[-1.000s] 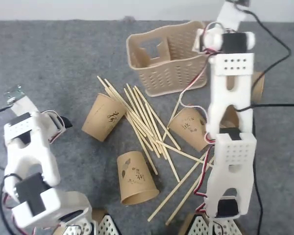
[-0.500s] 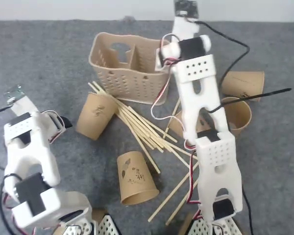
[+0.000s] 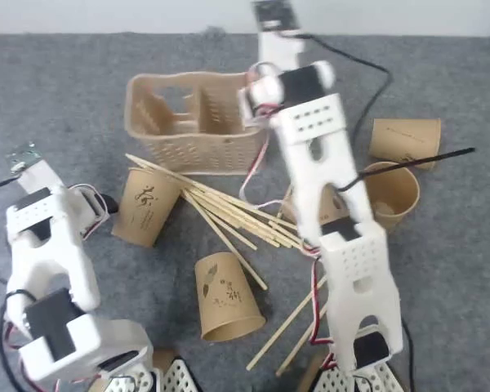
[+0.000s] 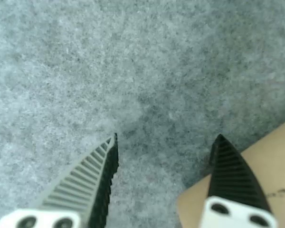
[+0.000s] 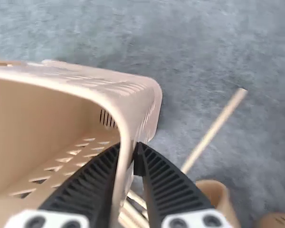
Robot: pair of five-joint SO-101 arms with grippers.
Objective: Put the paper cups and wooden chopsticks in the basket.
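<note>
My right gripper (image 5: 127,145) is shut on the right-hand wall of the tan slotted basket (image 5: 47,118), one finger inside and one outside. The basket (image 3: 188,122) stands at the back centre of the grey mat. Wooden chopsticks (image 3: 229,212) lie fanned in front of it, with more chopsticks (image 3: 290,327) near the right arm's base. Paper cups lie on their sides: one cup (image 3: 145,207) front left of the basket, one cup (image 3: 223,296) nearer, two cups (image 3: 407,143) (image 3: 392,194) at the right. My left gripper (image 4: 167,137) is open over bare mat, beside a cup (image 4: 270,166).
The right arm (image 3: 327,212) stretches across the middle of the mat, hiding part of the chopsticks. A black cable (image 3: 416,161) crosses above the right-hand cups. The left arm (image 3: 49,261) stands at the left front. Grey mat lies open at the far left.
The right arm has dragged the basket to the left by its wall. The basket pushed the left cup and the chopstick fan leftward. The left arm has kept still.
</note>
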